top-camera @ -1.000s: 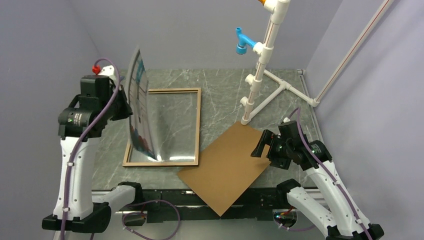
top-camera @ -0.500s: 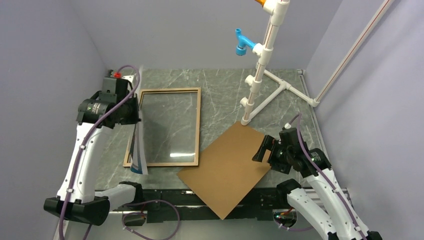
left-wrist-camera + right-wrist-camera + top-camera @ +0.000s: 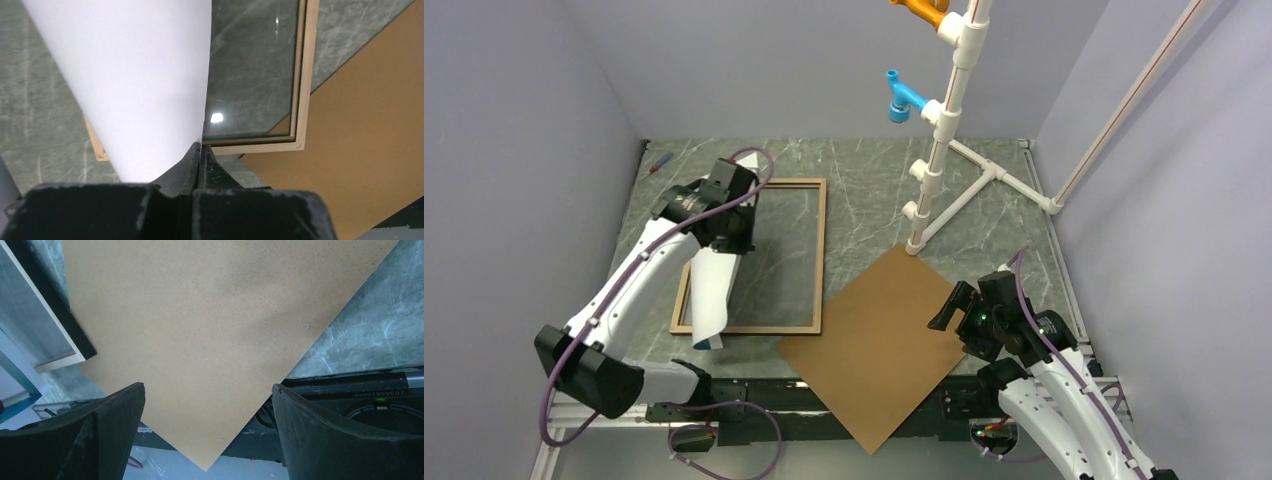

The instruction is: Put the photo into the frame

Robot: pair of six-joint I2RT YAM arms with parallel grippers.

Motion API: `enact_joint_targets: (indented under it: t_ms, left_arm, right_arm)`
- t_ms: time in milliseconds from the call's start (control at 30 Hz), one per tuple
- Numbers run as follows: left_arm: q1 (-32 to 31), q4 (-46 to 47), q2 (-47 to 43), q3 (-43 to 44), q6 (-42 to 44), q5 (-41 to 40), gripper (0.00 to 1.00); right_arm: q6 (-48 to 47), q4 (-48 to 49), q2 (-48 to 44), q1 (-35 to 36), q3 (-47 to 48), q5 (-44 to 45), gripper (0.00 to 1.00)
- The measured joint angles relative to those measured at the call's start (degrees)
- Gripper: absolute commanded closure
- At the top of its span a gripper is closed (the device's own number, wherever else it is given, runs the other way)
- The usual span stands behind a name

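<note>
Count on the surface (image 3: 864,180):
- 1 photo (image 3: 709,300)
- 1 frame (image 3: 822,250), with 1 clear pane (image 3: 789,270) in it
- 1 brown board (image 3: 874,345)
- 1 white pipe stand (image 3: 939,150), carrying 1 blue fitting (image 3: 902,97) and 1 orange fitting (image 3: 916,10)
- 1 small red-and-blue item (image 3: 660,161) at the far-left edge, too small to identify
- 2 arms: left arm (image 3: 639,275), right arm (image 3: 1064,390)
- 2 pincers: left pincer (image 3: 201,147), right pincer (image 3: 208,390)

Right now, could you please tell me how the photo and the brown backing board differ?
The photo is pinched in the shut left tool and curls, white side up; the backing board lies flat, ungripped. The photo overlaps the frame at its left rail; the backing board lies off to its right. Both are thin rectangular sheets.
</note>
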Motion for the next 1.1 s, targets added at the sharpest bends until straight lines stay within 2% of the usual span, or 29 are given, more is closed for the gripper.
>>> enact_joint_targets:
  t_ms: [167, 367, 433, 467, 600, 667, 700, 867, 1100]
  left_arm:
    - [-5.4, 2.9, 4.9, -0.9, -3.0, 0.4, 1.00]
    - [-11.5, 5.8, 13.0, 0.2, -6.6, 1.2, 0.99]
    - [-13.7, 6.2, 16.5, 1.7, -7.7, 1.8, 0.87]
    - [-14.7, 6.7, 18.1, 2.3, -8.2, 2.0, 0.79]
    - [-17.5, 8.5, 21.4, 3.0, -9.3, 3.8, 0.29]
    - [-18.1, 8.9, 21.4, 3.0, -10.0, 5.2, 0.11]
    - [-18.2, 9.5, 21.1, 2.9, -10.4, 5.8, 0.08]
    - [-17.8, 13.1, 17.0, -0.3, -10.3, 8.6, 0.04]
    - [-13.3, 20.5, 3.7, -11.3, -10.8, 17.9, 0.04]
  right_arm:
    - [0.9, 0.3, 0.3, 0.0, 0.0, 0.0, 0.00]
    - [-1.1, 3.3, 6.4, 0.0, 0.8, -2.8, 0.00]
    - [-1.9, 4.7, 7.4, 0.0, 0.8, -4.0, 0.00]
    - [-2.3, 5.4, 7.6, 0.0, 0.8, -4.7, 0.00]
    - [-3.5, 8.1, 7.8, 0.0, 0.8, -7.4, 0.00]
    - [-3.8, 9.5, 8.0, 0.0, 0.8, -8.8, 0.00]
    - [-4.1, 10.2, 8.3, 0.0, 0.7, -9.5, 0.00]
    - [-4.4, 13.9, 9.9, 0.3, -0.1, -12.5, 0.00]
    - [-3.5, 19.3, 14.4, 4.3, -1.0, -13.9, 0.01]
